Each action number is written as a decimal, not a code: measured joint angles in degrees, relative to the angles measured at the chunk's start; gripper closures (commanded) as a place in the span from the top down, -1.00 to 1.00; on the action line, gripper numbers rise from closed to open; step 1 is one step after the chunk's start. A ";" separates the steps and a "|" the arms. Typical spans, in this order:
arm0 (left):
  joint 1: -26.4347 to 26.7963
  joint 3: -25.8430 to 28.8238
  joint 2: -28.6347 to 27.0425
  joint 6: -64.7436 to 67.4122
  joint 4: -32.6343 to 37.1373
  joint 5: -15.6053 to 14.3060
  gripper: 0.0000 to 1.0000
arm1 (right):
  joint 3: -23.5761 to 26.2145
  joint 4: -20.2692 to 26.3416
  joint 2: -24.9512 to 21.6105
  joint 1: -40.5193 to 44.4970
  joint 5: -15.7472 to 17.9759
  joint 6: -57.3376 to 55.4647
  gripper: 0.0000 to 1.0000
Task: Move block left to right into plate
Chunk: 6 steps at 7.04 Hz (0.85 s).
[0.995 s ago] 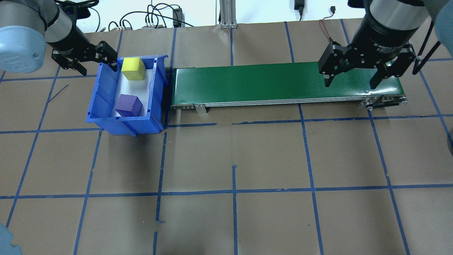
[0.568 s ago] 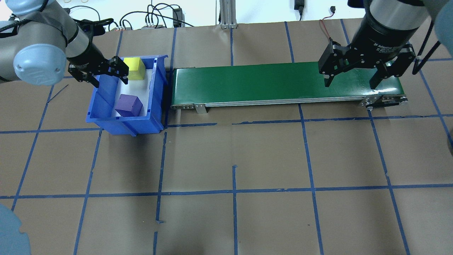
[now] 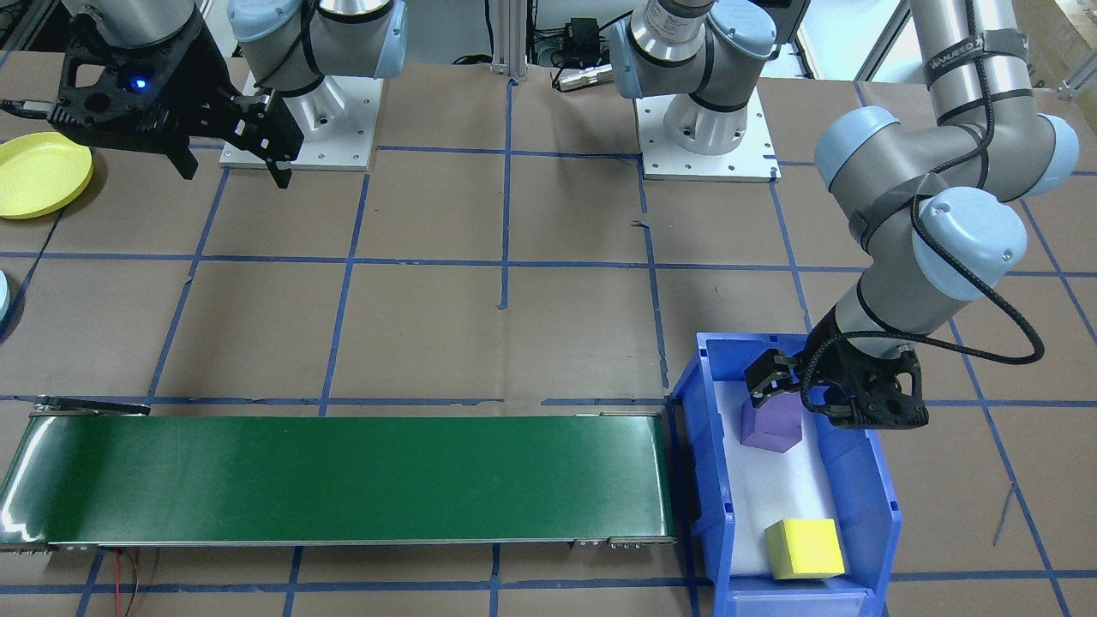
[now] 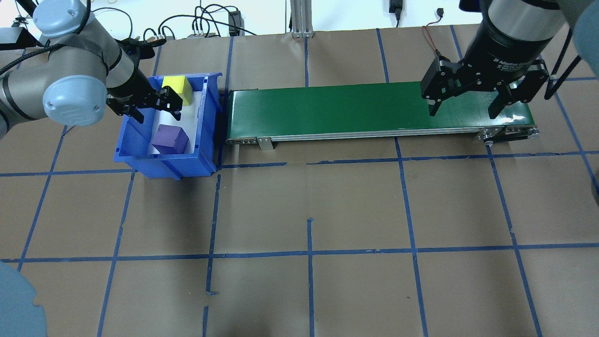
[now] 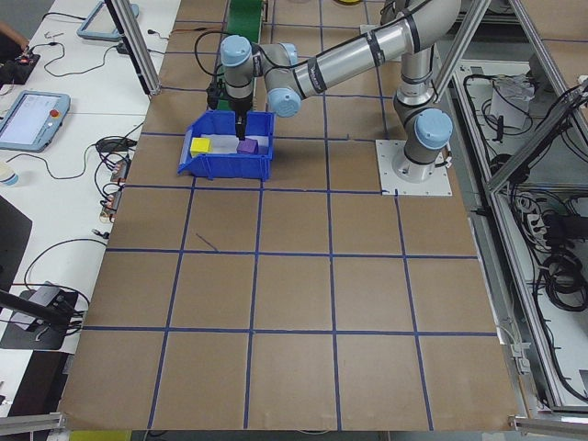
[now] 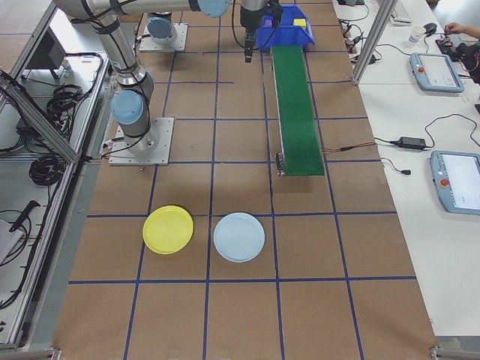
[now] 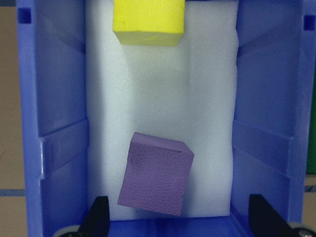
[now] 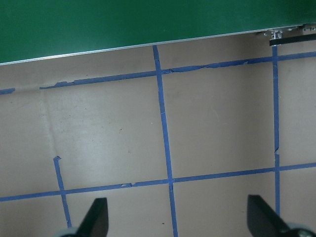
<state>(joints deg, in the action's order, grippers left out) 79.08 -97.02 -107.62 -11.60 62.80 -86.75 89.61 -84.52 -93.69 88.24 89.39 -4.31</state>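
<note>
Two blocks lie on white foam inside a blue bin [image 4: 161,161]: a purple block [image 4: 171,138] at the near end and a yellow block [image 4: 180,89] at the far end. My left gripper [image 4: 157,108] hangs open over the bin, above its near end. In the left wrist view the purple block [image 7: 157,174] sits tilted just ahead of the open fingers [image 7: 96,219], with the yellow block [image 7: 147,19] beyond. My right gripper [image 4: 463,110] is open and empty above the table in front of the green conveyor [image 4: 351,110]. A yellow plate [image 6: 168,229] and a light blue plate [image 6: 239,237] lie far to the right.
The conveyor [image 3: 343,476] runs from beside the bin [image 3: 874,480] toward the right side. The yellow plate [image 3: 38,176] lies near my right gripper [image 3: 233,170]. Brown paper with blue tape lines covers the table. Tablets and cables sit on side benches.
My left arm has swung from beyond the bin's far left corner to over the bin, still lowering toward the purple block. The right arm has not moved.
</note>
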 measured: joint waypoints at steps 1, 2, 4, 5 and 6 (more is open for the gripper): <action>0.02 -0.12 -0.34 -2.30 -0.73 -0.05 0.84 | 0.07 -0.02 0.00 0.00 -0.02 0.00 1.00; 0.02 -0.35 -0.58 -4.03 -1.09 -0.12 0.80 | 0.10 -0.03 0.00 0.00 -0.04 0.00 1.00; 0.02 -2.46 -0.90 -5.01 -2.08 -0.28 0.83 | 0.12 -0.03 0.00 0.00 -0.01 0.00 1.00; 0.02 -3.98 -1.03 -5.31 -3.69 -0.40 0.83 | 0.12 -0.03 0.00 0.00 -0.02 0.00 1.00; 0.02 -4.93 -1.20 -5.86 -4.81 -0.52 0.83 | 0.12 -0.05 0.00 0.00 -0.04 0.00 1.00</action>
<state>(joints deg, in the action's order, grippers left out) 79.10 -101.94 -108.82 -17.46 57.99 -87.26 89.74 -84.57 -93.69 88.24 89.35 -4.31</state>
